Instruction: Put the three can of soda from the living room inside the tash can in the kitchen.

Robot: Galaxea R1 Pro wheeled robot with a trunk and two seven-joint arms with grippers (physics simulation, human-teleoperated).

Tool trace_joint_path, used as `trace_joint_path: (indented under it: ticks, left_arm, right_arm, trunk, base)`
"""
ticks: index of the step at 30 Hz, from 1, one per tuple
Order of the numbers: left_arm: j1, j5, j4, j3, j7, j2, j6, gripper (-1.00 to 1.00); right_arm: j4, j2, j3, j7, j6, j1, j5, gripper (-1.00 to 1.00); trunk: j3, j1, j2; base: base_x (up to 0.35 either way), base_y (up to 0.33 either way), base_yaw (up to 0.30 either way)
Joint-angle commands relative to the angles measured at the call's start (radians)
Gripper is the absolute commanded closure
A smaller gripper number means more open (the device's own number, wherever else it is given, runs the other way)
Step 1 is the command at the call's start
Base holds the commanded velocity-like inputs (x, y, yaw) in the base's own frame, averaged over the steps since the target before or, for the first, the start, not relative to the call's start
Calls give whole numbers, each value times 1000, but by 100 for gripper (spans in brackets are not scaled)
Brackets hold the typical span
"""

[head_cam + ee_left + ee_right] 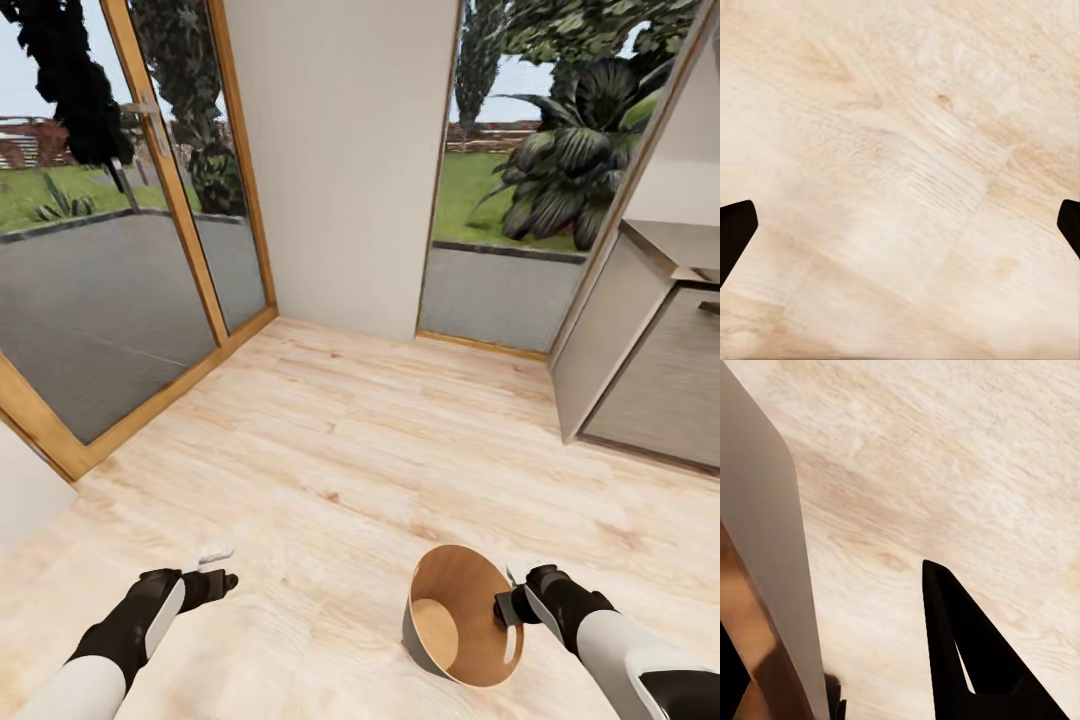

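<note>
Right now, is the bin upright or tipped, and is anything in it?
Tipped: the bin leans with its mouth facing the head camera, its rim held by the right gripper. Its brown inside looks empty; no cans in it.

My arms showed white shells w/ black wrist sections; left gripper had black base & fingers, right gripper black too, fingertips dark, wedge-shaped.
</note>
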Motion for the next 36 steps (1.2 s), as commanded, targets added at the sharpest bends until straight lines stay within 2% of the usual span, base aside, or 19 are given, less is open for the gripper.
trace_joint_path:
  ticks: [1,12,19,26,36]
  left_arm:
    - [0,0,0,-3,0,0,0,-100]
    - [0,1,2,-20,0,-1,-1,-100]
    - [0,1,2,-21,0,-1,-1,-100]
    - [0,1,2,-22,0,-1,-1,-100]
    - [0,1,2,-22,0,-1,-1,-100]
  right_arm:
    - [0,0,-6,4,0,0,-14,100]
    - [0,3,-4,5,-5,0,-14,100]
    - [1,11,-1,19,-62,30,-12,100]
    - [1,15,2,22,-72,36,-7,100]
    - [0,15,1,22,-72,37,-4,100]
  trunk:
    - [-1,0,0]
    - [-7,0,0]
    - [-8,0,0]
    - [-8,0,0]
    - [-8,0,0]
  base:
    - [0,0,222]
    - [0,0,217]
    - [0,0,63]
    - [0,0,27]
    - [0,0,219]
